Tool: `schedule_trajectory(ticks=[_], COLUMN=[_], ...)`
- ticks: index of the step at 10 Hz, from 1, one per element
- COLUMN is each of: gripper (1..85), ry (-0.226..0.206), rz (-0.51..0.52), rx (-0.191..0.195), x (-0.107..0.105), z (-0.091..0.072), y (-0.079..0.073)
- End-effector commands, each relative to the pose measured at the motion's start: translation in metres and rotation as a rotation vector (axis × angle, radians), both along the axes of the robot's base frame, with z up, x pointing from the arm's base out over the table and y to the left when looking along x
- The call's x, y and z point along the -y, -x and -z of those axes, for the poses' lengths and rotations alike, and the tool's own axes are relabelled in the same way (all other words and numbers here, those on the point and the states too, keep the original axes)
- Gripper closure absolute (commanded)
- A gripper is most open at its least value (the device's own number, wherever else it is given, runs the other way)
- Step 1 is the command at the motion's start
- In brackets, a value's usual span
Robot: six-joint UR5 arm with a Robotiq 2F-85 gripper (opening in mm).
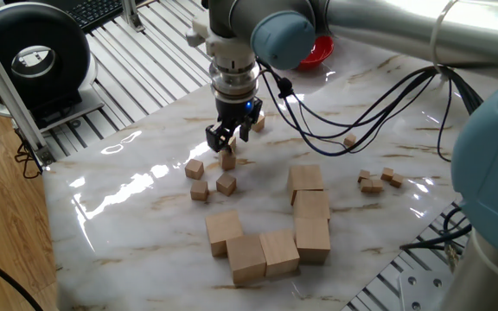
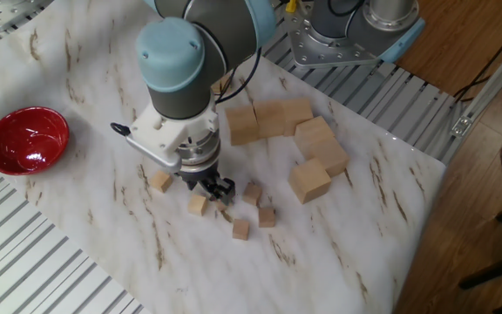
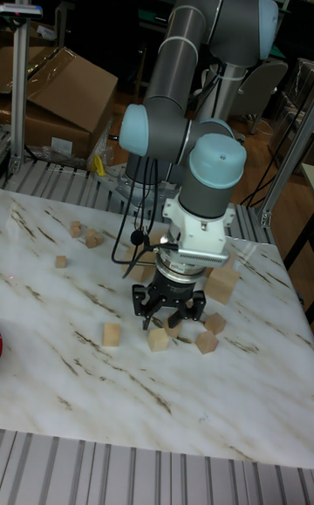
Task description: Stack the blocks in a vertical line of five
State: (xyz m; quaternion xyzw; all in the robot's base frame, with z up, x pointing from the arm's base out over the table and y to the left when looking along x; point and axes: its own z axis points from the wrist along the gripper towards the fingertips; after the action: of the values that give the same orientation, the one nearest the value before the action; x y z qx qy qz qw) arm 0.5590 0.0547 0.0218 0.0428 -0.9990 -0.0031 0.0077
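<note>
Several small light-wood blocks lie loose on the marble table (image 1: 128, 225), none stacked. My gripper (image 1: 226, 140) hangs open just over one block (image 1: 227, 161), fingers spread to either side and apart from it. Three more blocks (image 1: 194, 168) (image 1: 200, 191) (image 1: 226, 184) lie close in front, and another (image 1: 258, 123) sits behind the gripper. In the other fixed view the gripper (image 2: 219, 190) stands among the blocks, with one (image 2: 199, 205) beside it and one (image 2: 160, 181) off alone. The tall fixed view shows the open gripper (image 3: 168, 313) over a block (image 3: 174, 327).
Several large wooden cubes (image 1: 311, 206) cluster to the right and front of the blocks. Tiny wooden cubes (image 1: 372, 181) lie at the far right. A red bowl (image 2: 26, 139) sits at the table's far side. Cables hang from the arm.
</note>
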Motion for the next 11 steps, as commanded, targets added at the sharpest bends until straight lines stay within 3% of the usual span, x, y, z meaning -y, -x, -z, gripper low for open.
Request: schedule_trajectory(ticks=[1,5,11], gripper=[36.3,36.0,33.3], ry=[0.001,0.014,0.018], rz=[-0.009,-0.029,-0.062], rx=[0.007,0.008,0.008], x=[0.003,0.008,0.007], z=[-0.009,-0.016,-0.006], y=[-0.002,0.001,-0.005])
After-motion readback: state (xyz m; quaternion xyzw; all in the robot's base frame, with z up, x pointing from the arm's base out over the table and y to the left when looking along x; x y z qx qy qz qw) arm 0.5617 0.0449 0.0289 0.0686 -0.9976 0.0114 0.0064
